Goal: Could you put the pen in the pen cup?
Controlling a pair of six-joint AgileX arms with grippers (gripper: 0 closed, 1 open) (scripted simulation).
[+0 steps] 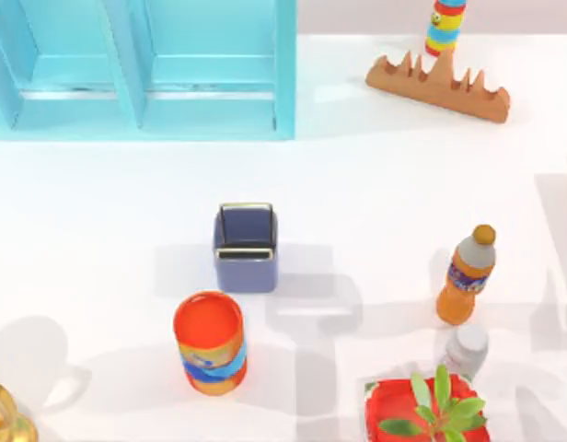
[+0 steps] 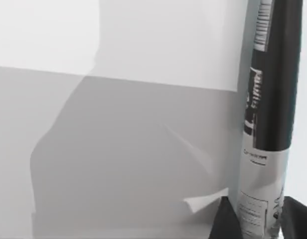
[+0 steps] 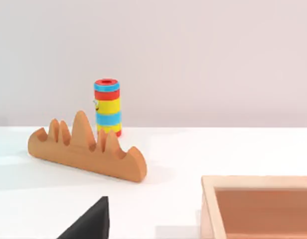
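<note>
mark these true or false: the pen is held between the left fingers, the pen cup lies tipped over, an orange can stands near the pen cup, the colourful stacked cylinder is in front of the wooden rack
1. The pen is held between the left gripper's fingers: true, by the left wrist view.
2. The pen cup lies tipped over: false, it stands upright, opening up.
3. An orange can stands near the pen cup: true.
4. The colourful stacked cylinder is in front of the wooden rack: false, it stands behind it.
</note>
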